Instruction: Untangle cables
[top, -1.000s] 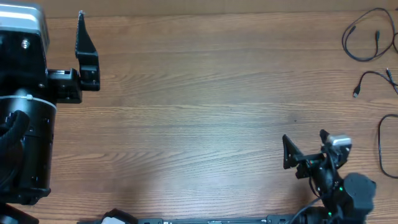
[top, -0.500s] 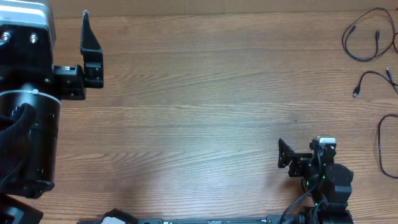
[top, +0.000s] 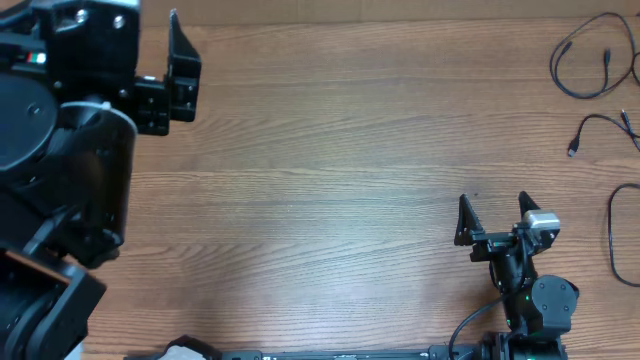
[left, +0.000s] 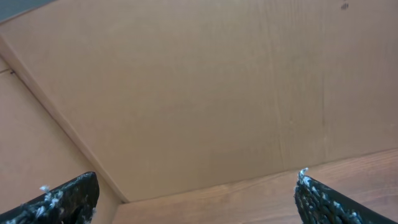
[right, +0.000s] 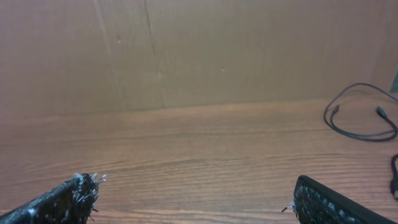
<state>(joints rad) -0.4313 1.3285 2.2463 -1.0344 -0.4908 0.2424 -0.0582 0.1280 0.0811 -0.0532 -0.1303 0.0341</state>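
Note:
Three thin black cables lie apart at the table's right edge in the overhead view: a loop (top: 578, 70) at the far corner, a short cable (top: 597, 122) with a silver plug below it, and a curved cable (top: 611, 232) nearer the front. The right wrist view shows the looped cable (right: 357, 118) at far right. My right gripper (top: 493, 202) stands open at the front right, well left of the cables, nothing between its fingers (right: 323, 202). My left gripper (left: 196, 193) is open over the far left, empty; one of its fingers (top: 183, 65) shows overhead, the other hidden under the arm.
A brown cardboard wall (right: 186, 50) stands along the table's far edge. The wooden table (top: 320, 190) stretches bare between the arms. The bulky left arm (top: 60, 160) covers the left side. A white object (top: 185, 350) sits at the front edge.
The left arm has swung right and sunk slightly. The right gripper has shifted slightly and now points straight at the far edge. The cables have not moved.

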